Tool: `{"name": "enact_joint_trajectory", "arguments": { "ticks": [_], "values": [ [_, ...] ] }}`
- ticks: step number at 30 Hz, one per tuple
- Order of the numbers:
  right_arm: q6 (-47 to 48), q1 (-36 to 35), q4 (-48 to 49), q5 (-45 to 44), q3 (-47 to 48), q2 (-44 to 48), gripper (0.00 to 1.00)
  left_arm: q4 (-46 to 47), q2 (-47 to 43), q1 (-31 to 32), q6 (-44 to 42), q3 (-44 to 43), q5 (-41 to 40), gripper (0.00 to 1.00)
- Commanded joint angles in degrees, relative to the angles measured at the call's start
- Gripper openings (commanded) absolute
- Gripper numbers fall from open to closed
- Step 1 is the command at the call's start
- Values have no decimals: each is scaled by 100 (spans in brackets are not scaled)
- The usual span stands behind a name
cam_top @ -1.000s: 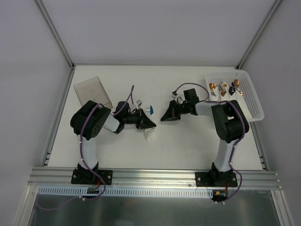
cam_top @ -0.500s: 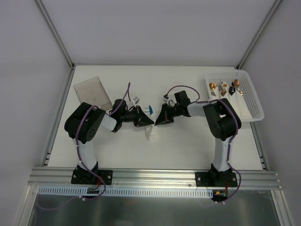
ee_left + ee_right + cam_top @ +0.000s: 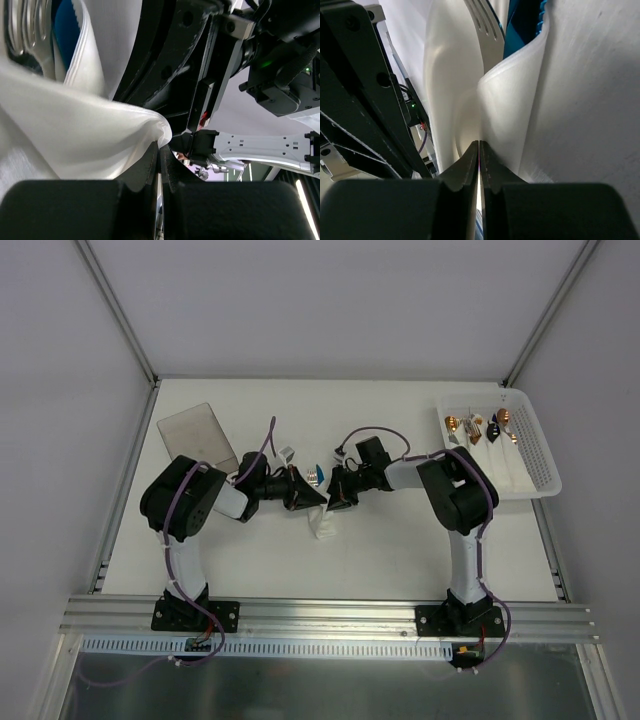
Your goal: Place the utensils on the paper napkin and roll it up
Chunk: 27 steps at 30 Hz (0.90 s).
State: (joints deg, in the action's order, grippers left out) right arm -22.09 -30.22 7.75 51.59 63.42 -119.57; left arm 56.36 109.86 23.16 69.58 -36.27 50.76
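White paper napkin (image 3: 322, 525): bunched up at mid-frame in my top view, hanging between the two claws. I cannot tell whether its lower end rests on the table (image 3: 420, 550).
Silver fork (image 3: 316, 474) and blue knife: a small blue and silver spot just above the napkin in the top view, between the two claws. On the left wrist view I see the fork's silver tines and the blue knife at upper left, tucked inside the paper folds. On the right wrist view the tines stand at top centre with the blue knife just right of them, paper on both sides.
Left gripper (image 3: 159, 167): at bottom centre of its own view, fingers pressed together, with the napkin's folded edge running down into their tips. I read that as a pinch on the paper.
Right gripper (image 3: 479, 162): at bottom centre of its own view, fingers closed tip to tip on a curved fold of the napkin.
Spacing: both claws point toward each other at mid-frame, very near, with the napkin and fork between them.
White perforated basket (image 3: 535, 455): upper right of the top view, well apart from the claws.
White rolls (image 3: 480, 430): lying in the basket, gold and black cutlery ends showing.
Grey translucent sheet (image 3: 198, 433): flat on the table at upper left.
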Motion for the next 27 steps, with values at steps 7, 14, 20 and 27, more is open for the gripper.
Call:
{"name": "enact_joint_trajectory", "arguments": {
  "ticks": [7,14,20,27],
  "values": [
    [-182,-63,-89,-378,4,-339,5,534,141,171,73,-196,101,0],
    [-261,-37,-98,-413,-119,-304,3,840,606,339,301,-187,-268,0],
    [-270,60,-89,-422,-137,-93,3,1956,1116,339,820,234,-392,0],
    [-305,77,-124,-510,-128,-233,3,2574,686,347,532,1051,-216,0]
  ]
}}
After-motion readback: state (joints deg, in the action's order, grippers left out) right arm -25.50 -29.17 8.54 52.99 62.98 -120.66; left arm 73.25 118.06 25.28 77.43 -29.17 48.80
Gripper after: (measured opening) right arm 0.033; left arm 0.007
